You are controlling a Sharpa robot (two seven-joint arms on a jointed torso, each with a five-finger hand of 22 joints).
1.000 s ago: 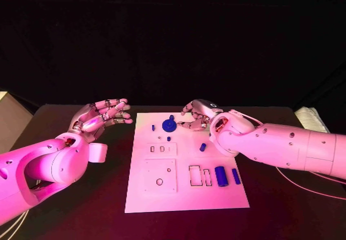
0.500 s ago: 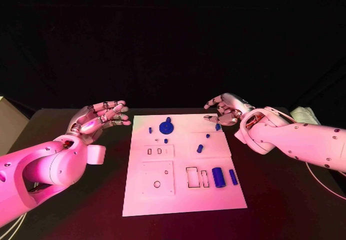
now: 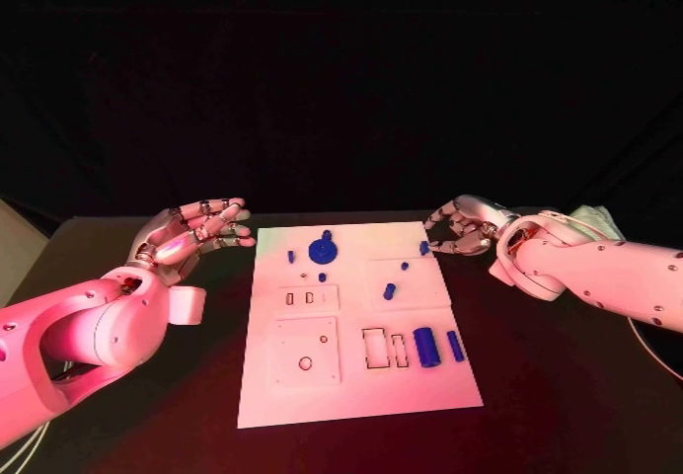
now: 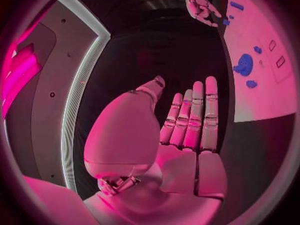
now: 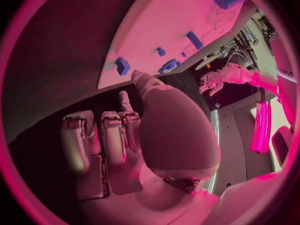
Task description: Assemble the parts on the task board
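Nearest me on the white rectangular task board (image 3: 356,395) the low end is bare, and just beyond it two blue cylindrical pegs, a thick one (image 3: 425,347) and a thin one (image 3: 454,345), lie side by side next to two empty rectangular slots (image 3: 387,349), which I judge are where they belong. Further up, a small blue peg (image 3: 389,291) lies loose near the board's middle, and at the far end sits a round blue disc with a stub (image 3: 323,250), with tiny blue bits around it. My left hand (image 3: 192,237) hangs beside the board's far left corner, palm down, fingers spread and holding nothing; I judge it is parked clear of the work. My right hand (image 3: 463,230) is at the far right corner, fingers curled in, with a small blue block (image 3: 424,248) just beside the fingertips. The head view cannot settle whether I touch it; my right wrist view shows that block (image 5: 122,65) lying apart from the curled fingers (image 5: 103,135), so that hand is closed on nothing.
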